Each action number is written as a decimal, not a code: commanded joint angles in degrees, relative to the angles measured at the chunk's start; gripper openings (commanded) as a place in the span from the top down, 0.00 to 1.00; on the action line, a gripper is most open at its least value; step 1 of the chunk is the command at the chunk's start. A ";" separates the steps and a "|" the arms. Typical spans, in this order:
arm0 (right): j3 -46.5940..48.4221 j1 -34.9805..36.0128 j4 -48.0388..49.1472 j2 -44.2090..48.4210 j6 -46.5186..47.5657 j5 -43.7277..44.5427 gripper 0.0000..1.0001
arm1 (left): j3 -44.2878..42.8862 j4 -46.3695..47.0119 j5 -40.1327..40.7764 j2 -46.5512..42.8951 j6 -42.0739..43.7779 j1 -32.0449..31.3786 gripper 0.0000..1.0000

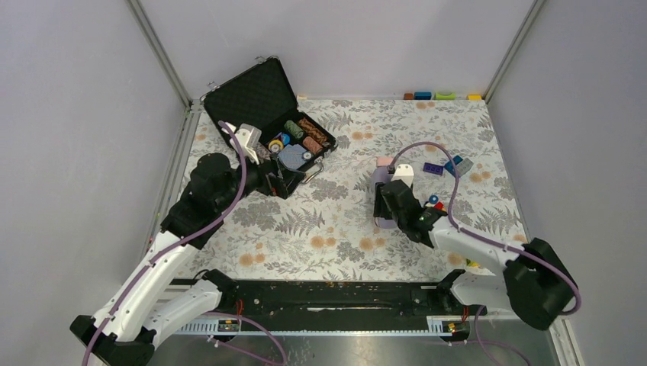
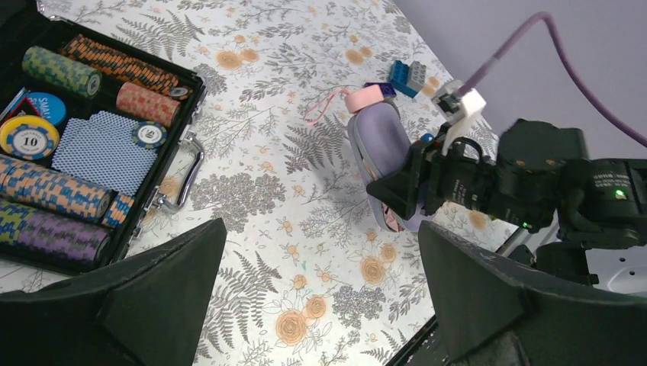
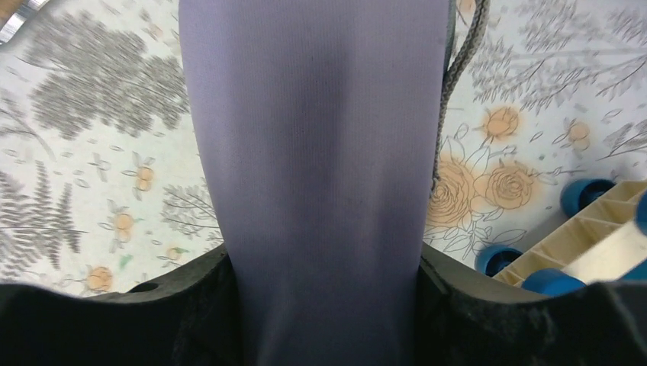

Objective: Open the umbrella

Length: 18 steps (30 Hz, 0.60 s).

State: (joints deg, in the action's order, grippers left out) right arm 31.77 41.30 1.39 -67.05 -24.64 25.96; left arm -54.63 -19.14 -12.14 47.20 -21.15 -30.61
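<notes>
The right claw is clamped across the lilac-grey sleeve, which fills the gap between its jaws. The umbrella sits inside that sleeve on the right half of the counter, with only its pink handle poking out at the far end. The left claw hangs wide apart and empty beside the open case, well apart from the sleeve. The step in hand looks like unsheathing; next, I judge, the right claw will open and go on working at the umbrella, while the left claw stays by the case. Readable: "10" on a yellow-rimmed chip; the arm's label is too small.
</notes>
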 commanded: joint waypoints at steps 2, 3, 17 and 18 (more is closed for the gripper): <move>8.96 -4.61 -3.82 -9.52 0.28 -11.75 0.68 | -1.66 0.42 1.88 0.16 0.40 0.65 0.01; 10.99 -5.08 -6.20 -11.36 0.94 -12.51 0.68 | -1.51 0.65 1.39 0.11 0.18 0.71 0.01; 15.95 -5.84 -16.30 -12.60 5.69 -9.78 0.00 | -1.17 1.15 0.00 0.01 0.65 1.64 0.01; 15.95 -5.84 -16.94 -12.30 6.18 -9.04 0.00 | -1.26 1.04 -0.24 0.19 0.52 1.73 0.01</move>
State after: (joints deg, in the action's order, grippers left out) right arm 45.19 35.81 -11.70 -82.41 -21.32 14.15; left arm -54.63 -20.08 -11.73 47.33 -20.99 -29.52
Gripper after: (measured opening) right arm 0.993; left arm 0.989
